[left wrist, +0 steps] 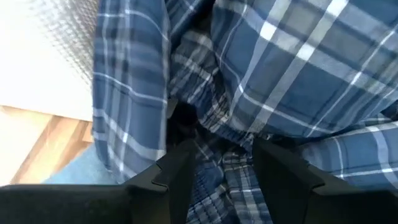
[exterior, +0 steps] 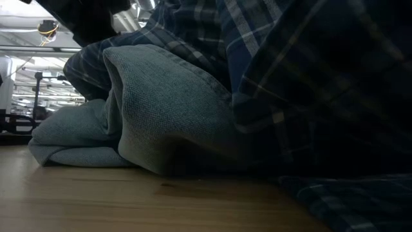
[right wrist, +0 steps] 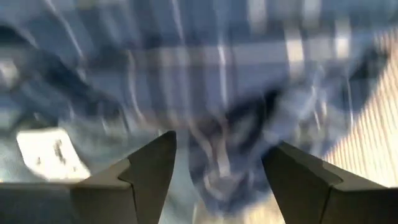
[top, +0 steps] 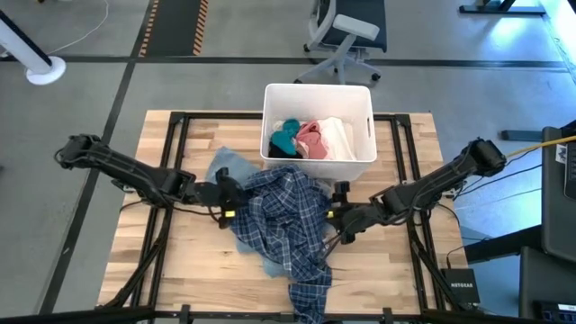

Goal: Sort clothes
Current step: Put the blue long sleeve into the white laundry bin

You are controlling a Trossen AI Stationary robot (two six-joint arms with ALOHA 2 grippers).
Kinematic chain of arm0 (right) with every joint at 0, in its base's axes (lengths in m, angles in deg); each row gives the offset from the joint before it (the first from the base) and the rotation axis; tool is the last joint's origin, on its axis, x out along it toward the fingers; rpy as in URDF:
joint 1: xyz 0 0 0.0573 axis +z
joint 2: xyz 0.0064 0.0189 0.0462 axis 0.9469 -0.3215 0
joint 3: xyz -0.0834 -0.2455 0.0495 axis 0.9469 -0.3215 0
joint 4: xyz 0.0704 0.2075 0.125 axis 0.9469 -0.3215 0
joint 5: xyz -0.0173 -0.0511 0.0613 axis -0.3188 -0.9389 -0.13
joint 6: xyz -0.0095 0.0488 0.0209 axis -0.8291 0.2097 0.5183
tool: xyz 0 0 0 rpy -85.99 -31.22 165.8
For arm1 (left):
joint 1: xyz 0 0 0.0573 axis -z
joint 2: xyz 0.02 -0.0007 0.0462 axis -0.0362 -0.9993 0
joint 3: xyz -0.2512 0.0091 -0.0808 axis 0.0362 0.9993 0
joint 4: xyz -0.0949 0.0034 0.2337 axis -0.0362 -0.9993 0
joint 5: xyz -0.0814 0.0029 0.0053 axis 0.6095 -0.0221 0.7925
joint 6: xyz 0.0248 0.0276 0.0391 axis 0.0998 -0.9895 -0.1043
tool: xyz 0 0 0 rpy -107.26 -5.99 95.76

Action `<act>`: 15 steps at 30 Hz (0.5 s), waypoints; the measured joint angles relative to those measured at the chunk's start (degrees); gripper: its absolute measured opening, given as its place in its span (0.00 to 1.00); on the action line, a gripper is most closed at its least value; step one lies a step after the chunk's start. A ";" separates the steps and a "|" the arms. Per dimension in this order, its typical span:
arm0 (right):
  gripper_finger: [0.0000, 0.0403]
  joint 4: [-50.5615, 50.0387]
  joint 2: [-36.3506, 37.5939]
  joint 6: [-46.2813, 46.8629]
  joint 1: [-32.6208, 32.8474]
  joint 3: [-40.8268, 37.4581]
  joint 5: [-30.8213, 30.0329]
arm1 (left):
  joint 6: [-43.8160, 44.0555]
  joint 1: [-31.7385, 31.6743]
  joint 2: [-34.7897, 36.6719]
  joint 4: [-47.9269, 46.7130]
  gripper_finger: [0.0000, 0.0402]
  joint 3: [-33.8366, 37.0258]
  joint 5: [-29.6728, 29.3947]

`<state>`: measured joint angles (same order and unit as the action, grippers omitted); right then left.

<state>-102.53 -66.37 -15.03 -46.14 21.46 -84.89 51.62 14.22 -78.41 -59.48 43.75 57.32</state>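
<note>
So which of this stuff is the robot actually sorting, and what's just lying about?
Part of the job:
plaid shirt, both grippers at it: left gripper, right gripper
blue-grey garment under it
teal garment, pink garment and white garment, in the white bin

Just about:
office chair

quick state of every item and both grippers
plaid shirt: crumpled on the table, between both grippers
blue-grey garment: bunched under the shirt
white bin: upright, holding teal, pink and white clothes
left gripper: fingers open at the shirt
right gripper: fingers open at the shirt
</note>
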 joint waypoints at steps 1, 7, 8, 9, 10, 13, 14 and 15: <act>0.63 2.58 -0.62 -1.87 0.00 0.00 0.08 | 0.31 0.00 -0.71 0.25 0.39 -0.01 0.00; 0.63 15.78 -2.43 -16.24 0.00 0.00 0.08 | -1.27 0.00 -6.01 6.63 0.39 -0.02 1.12; 0.63 17.27 -2.43 -18.47 0.00 0.01 0.10 | -1.68 0.00 -6.80 7.45 0.39 -0.02 1.59; 0.63 18.83 -2.43 -20.56 0.00 0.01 0.06 | -2.12 0.00 -7.36 8.13 0.39 -0.02 1.76; 0.63 19.96 -2.43 -22.79 0.07 0.10 0.10 | -2.53 0.00 -7.75 8.84 0.39 -0.02 1.86; 0.63 22.17 -2.43 -29.09 0.07 1.01 0.06 | -2.42 -0.14 -8.38 10.19 0.39 -0.02 1.90; 0.63 23.08 -2.43 -31.00 0.04 1.29 -0.03 | -2.43 -0.15 -8.53 10.55 0.39 0.00 1.90; 0.63 24.18 -2.43 -32.91 0.04 1.36 -0.22 | -2.41 -0.15 -8.57 10.92 0.39 0.00 1.90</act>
<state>-78.35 -68.80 -47.94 -46.10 22.82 -85.11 49.22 14.07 -86.98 -48.56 43.75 59.22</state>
